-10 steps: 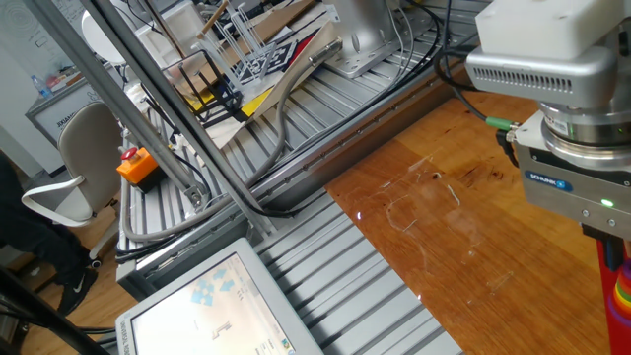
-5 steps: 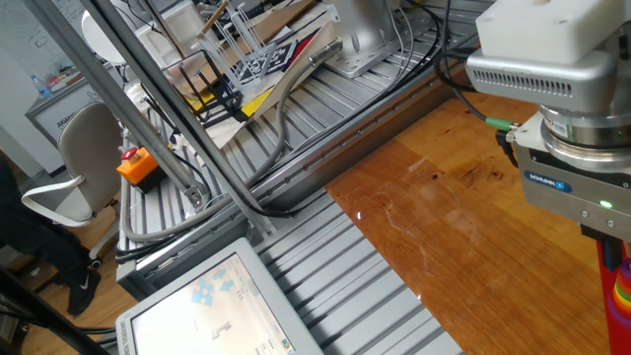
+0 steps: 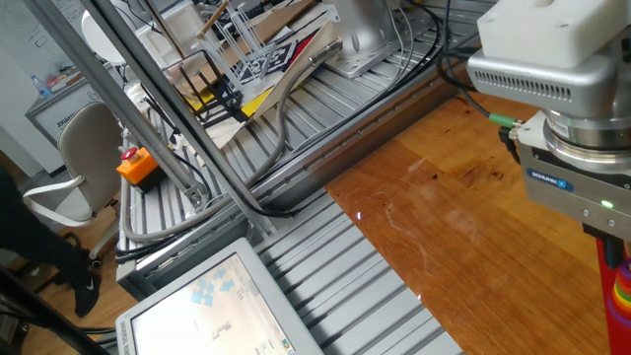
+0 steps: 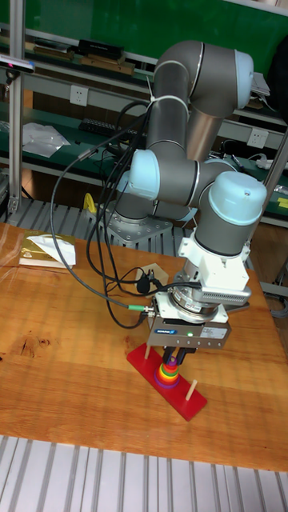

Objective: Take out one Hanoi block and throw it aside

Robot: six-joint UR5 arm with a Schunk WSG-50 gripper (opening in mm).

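Gripper (image 4: 171, 358) fingertips hidden behind the ring stack (image 4: 167, 373) beneath; purple Hanoi block visible; fixed view's edge crops the claw.

The wooden table (image 3: 444, 227) is warm brown and glossy, with pale reflections across its top. Ribbed grey metal panels (image 3: 325, 266) border it on the near and far sides. Beyond the table's far corner stands a pale office chair (image 3: 84, 163), and just beside it an orange box with a red button (image 3: 136, 166). Behind the table in the tall fixed view runs a green wall (image 4: 88, 24) with white sockets (image 4: 78, 96) on a shelf.
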